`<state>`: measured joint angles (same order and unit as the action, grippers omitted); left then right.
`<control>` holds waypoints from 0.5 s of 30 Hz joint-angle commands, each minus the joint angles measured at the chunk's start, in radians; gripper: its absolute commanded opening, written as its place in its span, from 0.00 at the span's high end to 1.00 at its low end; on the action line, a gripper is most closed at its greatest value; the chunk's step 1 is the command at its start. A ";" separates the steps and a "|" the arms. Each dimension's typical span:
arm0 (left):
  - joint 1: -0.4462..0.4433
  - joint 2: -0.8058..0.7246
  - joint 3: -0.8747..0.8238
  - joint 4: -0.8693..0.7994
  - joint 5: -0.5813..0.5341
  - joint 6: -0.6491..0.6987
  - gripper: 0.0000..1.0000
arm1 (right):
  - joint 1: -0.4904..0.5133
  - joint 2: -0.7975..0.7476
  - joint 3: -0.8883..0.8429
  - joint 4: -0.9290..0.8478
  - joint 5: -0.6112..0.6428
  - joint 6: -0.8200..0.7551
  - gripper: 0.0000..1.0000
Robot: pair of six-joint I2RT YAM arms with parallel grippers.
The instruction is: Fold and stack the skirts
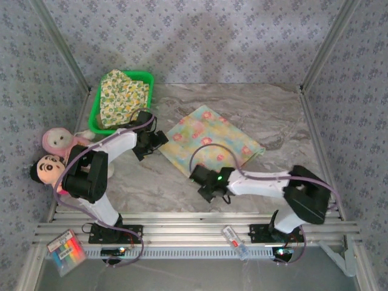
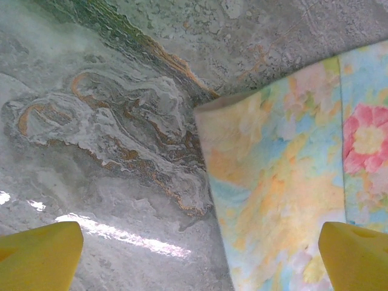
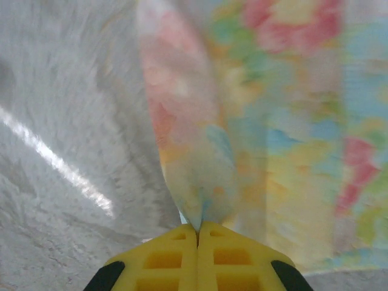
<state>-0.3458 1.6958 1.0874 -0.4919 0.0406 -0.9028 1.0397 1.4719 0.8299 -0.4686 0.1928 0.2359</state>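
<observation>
The pastel skirt point(image 1: 212, 142) lies spread mid-table, its 6 o'clock corner pinched tight in the right gripper point(image 3: 197, 233). The left gripper point(image 2: 200, 254) hangs wide open over its 9 o'clock corner.

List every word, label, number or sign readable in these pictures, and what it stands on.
No text can be read anywhere.
Colourful packet on the front rail: print too small to read.
White tag on the same rail: red mark, too blurred to read.
Pastel skirt, floral skirt: flower prints, no lettering.
</observation>
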 commanded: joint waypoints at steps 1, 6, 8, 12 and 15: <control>-0.003 -0.002 0.046 -0.007 0.016 0.017 0.00 | -0.180 -0.158 -0.090 0.092 -0.207 0.114 1.00; -0.042 0.030 0.115 -0.037 0.016 0.046 0.00 | -0.527 -0.197 -0.256 0.229 -0.497 0.257 1.00; -0.059 0.055 0.143 -0.050 0.019 0.051 0.00 | -0.569 -0.175 -0.258 0.222 -0.527 0.256 1.00; -0.080 0.100 0.165 -0.030 0.059 0.032 0.02 | -0.575 -0.113 -0.219 0.178 -0.529 0.223 1.00; -0.083 0.118 0.176 -0.006 0.083 0.017 0.03 | -0.571 -0.095 -0.219 0.190 -0.530 0.224 1.00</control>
<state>-0.4286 1.7893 1.2366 -0.4946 0.0868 -0.8776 0.4664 1.3602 0.5915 -0.2756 -0.2855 0.4431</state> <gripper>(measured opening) 0.974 0.063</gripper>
